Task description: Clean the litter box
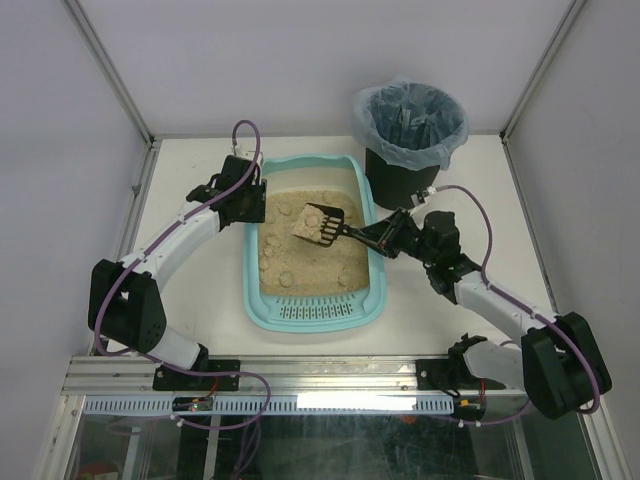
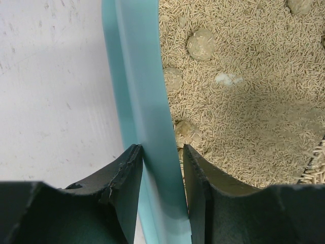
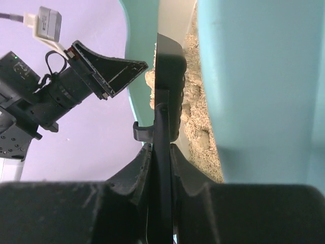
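The light teal litter box [image 1: 250, 290] lies mid-table, filled with beige litter [image 1: 310, 265] and several round clumps [image 2: 201, 44]. My left gripper [image 1: 258, 203] is shut on its left rim [image 2: 144, 91], one finger outside the wall and one inside; in the left wrist view the gripper [image 2: 162, 152] straddles that rim. My right gripper [image 1: 388, 238] is shut on the handle of a black slotted scoop [image 1: 328, 225]. The scoop head hangs tilted over the far half of the box with litter on it. The right wrist view shows the scoop [image 3: 170, 76] edge-on between the gripper [image 3: 160, 152] fingers.
A black round bin [image 1: 408, 135] with a bluish bag liner stands at the back right, just beyond the box's far right corner. The slotted strip [image 1: 315, 313] is at the box's near end. Walls enclose the table on the left, right and back.
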Tool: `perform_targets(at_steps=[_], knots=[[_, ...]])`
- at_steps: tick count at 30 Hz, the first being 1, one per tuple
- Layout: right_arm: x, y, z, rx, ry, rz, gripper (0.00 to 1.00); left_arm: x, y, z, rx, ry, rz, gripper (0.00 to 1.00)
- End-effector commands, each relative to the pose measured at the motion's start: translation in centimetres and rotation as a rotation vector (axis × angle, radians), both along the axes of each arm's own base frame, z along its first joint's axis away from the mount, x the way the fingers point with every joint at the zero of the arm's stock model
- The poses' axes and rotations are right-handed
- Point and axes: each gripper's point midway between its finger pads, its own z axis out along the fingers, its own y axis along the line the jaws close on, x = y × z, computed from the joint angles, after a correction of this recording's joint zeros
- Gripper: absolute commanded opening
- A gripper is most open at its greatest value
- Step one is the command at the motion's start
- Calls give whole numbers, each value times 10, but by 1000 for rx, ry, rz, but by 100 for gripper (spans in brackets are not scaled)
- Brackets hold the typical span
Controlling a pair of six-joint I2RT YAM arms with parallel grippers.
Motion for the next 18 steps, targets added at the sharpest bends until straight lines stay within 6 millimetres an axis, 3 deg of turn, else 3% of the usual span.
perform_targets(at_steps=[1,3,6,7,10,11,13,15,18], knots=[[-1,1,41,141,-113,17,0,0,-16,2,-45,-5,-47,37],[-14,24,48,128,-125,170,0,0,-15,3,-42,-8,-43,38],[-9,-3,30,116,-71,36,0,0,-17,2,-49,0,-53,37],[5,-15,31,128,-70,-72,0,-1,-17,1,-48,2,-51,37],[1,16,49,112,-89,71,0,1,-15,2,-41,-3,-45,37],[-2,15,47,106,-73,74,0,1,-16,3,-45,-3,-48,37],[-9,-6,37,98,-61,24,0,0,-17,1,-47,3,-52,37],[0,-16,43,99,-117,-24,0,-1,-15,-1,-41,5,-46,37],[5,7,49,74,-59,31,0,1,-16,1,-41,0,-45,37]])
